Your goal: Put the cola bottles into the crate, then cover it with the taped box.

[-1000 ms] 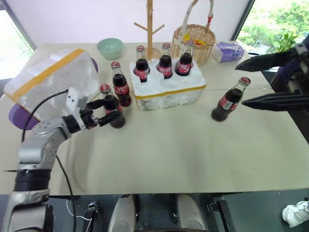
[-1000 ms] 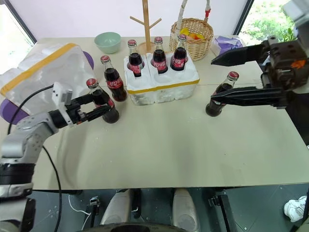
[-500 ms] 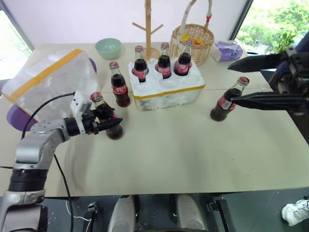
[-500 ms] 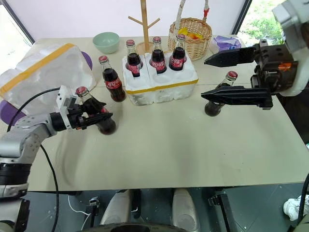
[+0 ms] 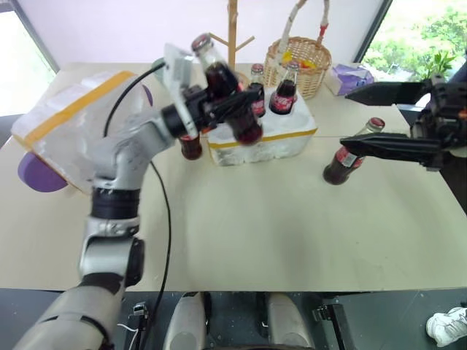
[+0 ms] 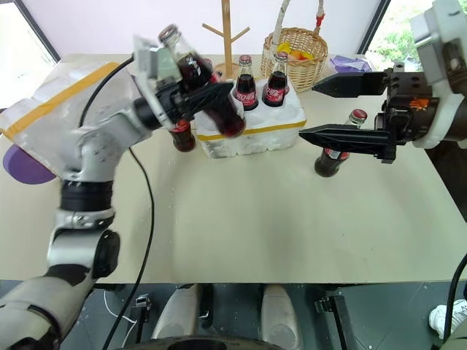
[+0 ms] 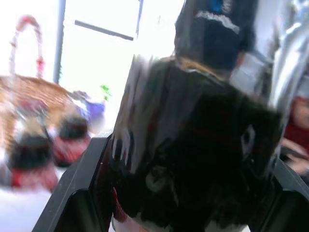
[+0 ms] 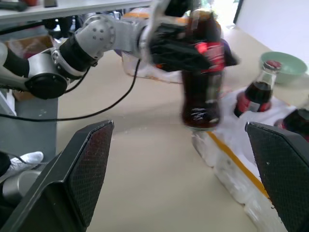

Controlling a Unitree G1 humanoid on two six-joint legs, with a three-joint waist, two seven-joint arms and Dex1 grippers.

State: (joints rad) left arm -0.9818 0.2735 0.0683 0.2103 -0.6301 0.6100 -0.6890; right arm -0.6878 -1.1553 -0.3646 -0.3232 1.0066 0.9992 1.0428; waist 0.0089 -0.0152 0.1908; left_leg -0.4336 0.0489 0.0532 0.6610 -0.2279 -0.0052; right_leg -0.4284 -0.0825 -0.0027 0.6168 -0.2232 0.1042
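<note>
One cola bottle (image 6: 201,79), dark glass with a red label and red cap, hung tilted in the left gripper (image 6: 211,95), clenched round its body above the near-left part of the crate (image 6: 252,127); the crate was a low white styrofoam block with a thin yellow band, and two bottles (image 6: 260,80) stood upright in its far holes; a third there was mostly hidden behind the lifted bottle; another bottle (image 5: 191,144) beside the crate was largely covered by the left arm; the right gripper (image 6: 341,109) hung spread wide and empty in the air, with a lone bottle (image 6: 337,154) on the table (image 6: 292,219) below and beyond it; the taped box (image 5: 69,127) lay at far left, partly behind the arm.
</note>
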